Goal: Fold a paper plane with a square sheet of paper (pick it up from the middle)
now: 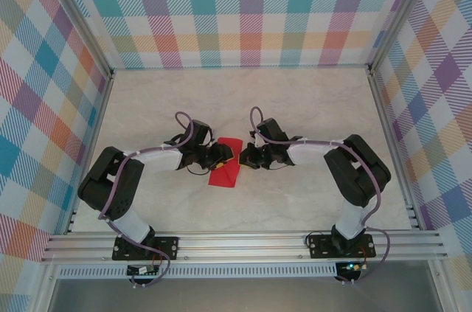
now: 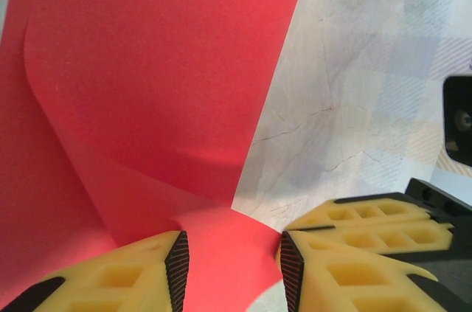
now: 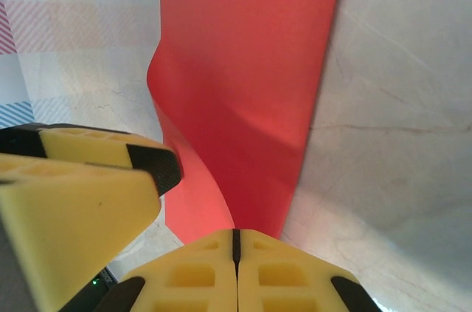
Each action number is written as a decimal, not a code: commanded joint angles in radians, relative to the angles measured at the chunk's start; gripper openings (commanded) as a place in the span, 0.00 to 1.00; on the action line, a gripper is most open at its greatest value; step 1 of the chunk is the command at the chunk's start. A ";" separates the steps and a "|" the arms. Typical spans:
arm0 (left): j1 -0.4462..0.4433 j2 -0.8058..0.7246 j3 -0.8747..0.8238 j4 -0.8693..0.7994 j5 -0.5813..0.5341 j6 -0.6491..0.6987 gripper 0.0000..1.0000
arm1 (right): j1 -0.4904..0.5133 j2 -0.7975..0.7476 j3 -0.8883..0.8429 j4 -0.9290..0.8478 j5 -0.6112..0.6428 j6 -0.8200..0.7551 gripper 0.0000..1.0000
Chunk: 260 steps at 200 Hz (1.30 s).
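The square sheet of paper [image 1: 225,168] is bright red and lies bent over itself on the table between my two grippers. In the left wrist view the sheet of paper [image 2: 147,83] shows a curved flap lifted over its lower layer. My left gripper [image 2: 232,271] stands open astride a tongue of the red paper, with its pads clear of it on both sides. My right gripper [image 3: 236,242] is shut, and the sheet of paper [image 3: 251,68] runs up into its closed fingertips. From above, the left gripper [image 1: 223,156] and the right gripper [image 1: 240,157] nearly touch over the paper's right edge.
The pale marbled table [image 1: 310,105] has checked walls on three sides and an aluminium rail [image 1: 243,242] along the near edge. The right gripper's yellow fingers [image 2: 369,220] sit just beside my left gripper's right finger [image 2: 346,275]. A left finger [image 3: 81,194] crowds the right wrist view.
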<state>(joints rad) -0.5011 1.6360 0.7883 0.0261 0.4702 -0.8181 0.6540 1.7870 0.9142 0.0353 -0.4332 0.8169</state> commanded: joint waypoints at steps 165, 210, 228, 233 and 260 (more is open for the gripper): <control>0.001 0.012 -0.048 0.056 0.107 0.017 0.32 | 0.001 0.110 0.094 -0.031 -0.041 -0.086 0.06; 0.001 0.034 -0.045 0.039 0.083 0.020 0.30 | 0.002 0.124 0.106 -0.040 -0.041 -0.093 0.06; 0.001 0.040 -0.042 0.033 0.078 0.023 0.30 | 0.001 0.129 0.107 -0.041 -0.038 -0.093 0.06; 0.001 0.041 -0.042 0.031 0.077 0.023 0.30 | 0.001 0.131 0.109 -0.043 -0.037 -0.093 0.06; 0.001 0.044 -0.042 0.023 0.070 0.027 0.29 | 0.001 0.137 0.114 -0.043 -0.035 -0.096 0.06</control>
<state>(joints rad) -0.5014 1.6676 0.7422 0.0605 0.5564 -0.8143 0.6544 1.9030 1.0004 -0.0013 -0.4580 0.7456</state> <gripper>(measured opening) 0.294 0.067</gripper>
